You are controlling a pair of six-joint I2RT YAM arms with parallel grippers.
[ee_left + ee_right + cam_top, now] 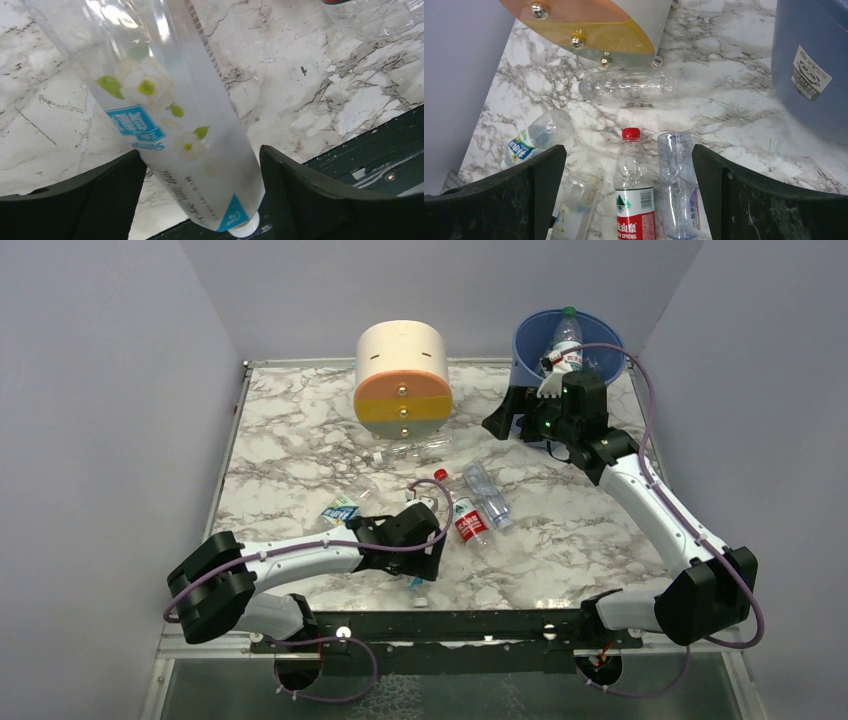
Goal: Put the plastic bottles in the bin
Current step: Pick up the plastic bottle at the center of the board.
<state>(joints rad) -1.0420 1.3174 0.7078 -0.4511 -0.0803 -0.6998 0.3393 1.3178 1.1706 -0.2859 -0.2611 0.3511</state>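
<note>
Pretty plain setup honestly, just a white marble-look table (300, 430) with grey veining, boxed in by blank pale lilac-grey walls (90, 390) on three sides, a round cream-and-orange drawer unit (403, 380) near the back, soft even light.

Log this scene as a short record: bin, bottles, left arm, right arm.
bin: blue bin, upright at the far right of the table
in bin: one green-capped bottle
outside bin: five more, among them the red-capped bottle
left gripper: jaws either side of the flower-label bottle; grip unclear
right gripper: jaws open, empty, near the bin
</note>
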